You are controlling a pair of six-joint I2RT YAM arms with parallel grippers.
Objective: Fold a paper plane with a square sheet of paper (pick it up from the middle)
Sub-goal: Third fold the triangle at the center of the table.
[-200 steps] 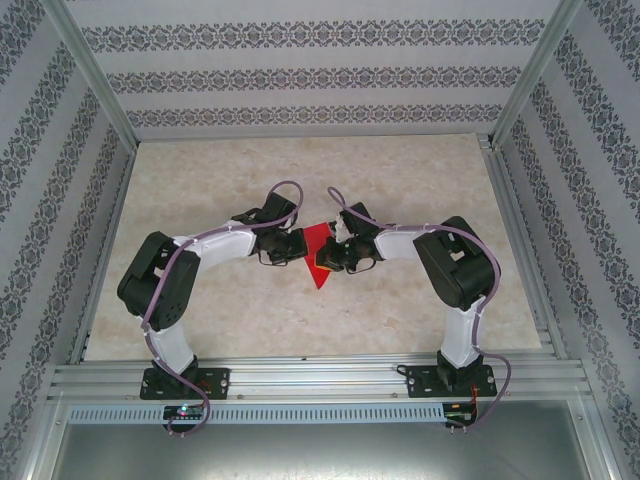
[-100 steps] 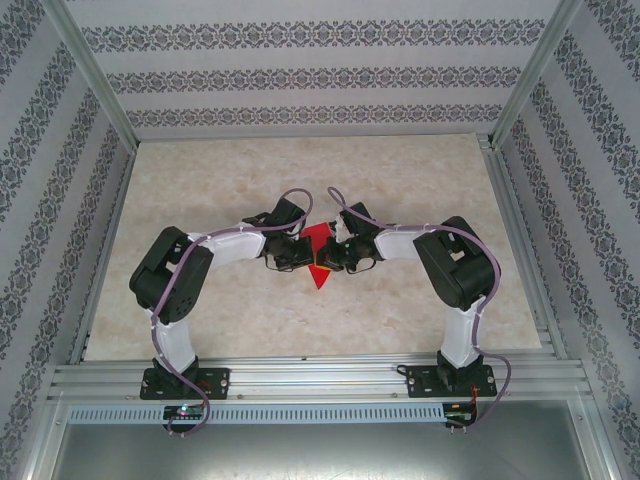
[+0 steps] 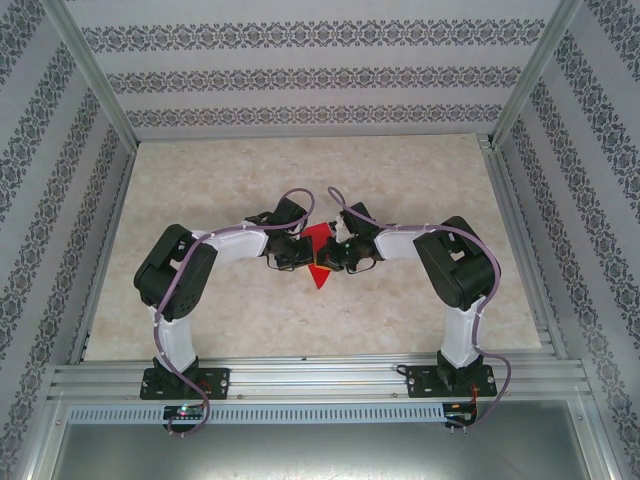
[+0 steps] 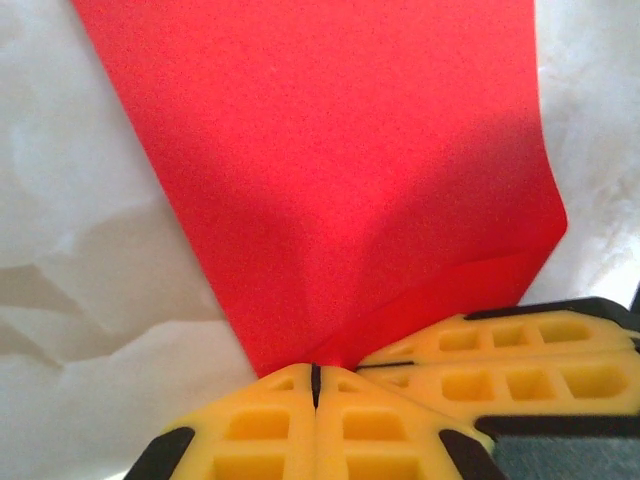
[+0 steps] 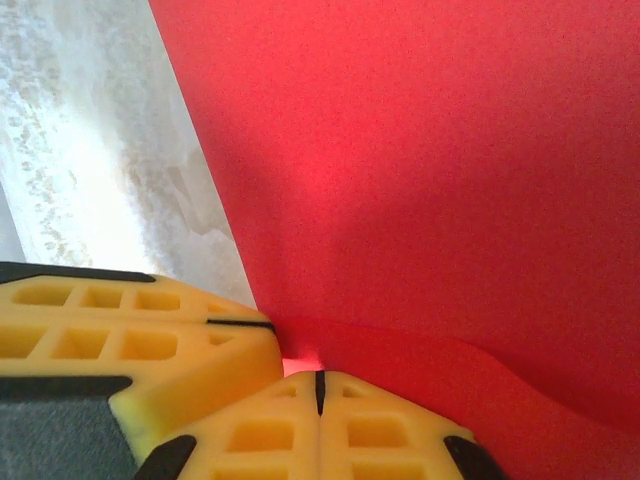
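Pinching the square sheet of paper [image 3: 319,268] from both sides, the left gripper [image 4: 315,372] and right gripper [image 5: 320,382] are clamped shut on it, midway between the table's [image 3: 420,180] side edges. Thin, light, floppy, it likely creases easily; grip beside the fold.

Pale marbled tabletop [image 3: 200,320], patterned walls [image 3: 300,80], aluminium frame [image 3: 320,378]

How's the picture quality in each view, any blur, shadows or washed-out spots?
Left wrist: the paper is slightly soft, a shadow darkens its middle, and the table is blown out white. Right wrist: the paper is shaded near the right tool; the table strip glares. Top external: evenly lit and sharp.
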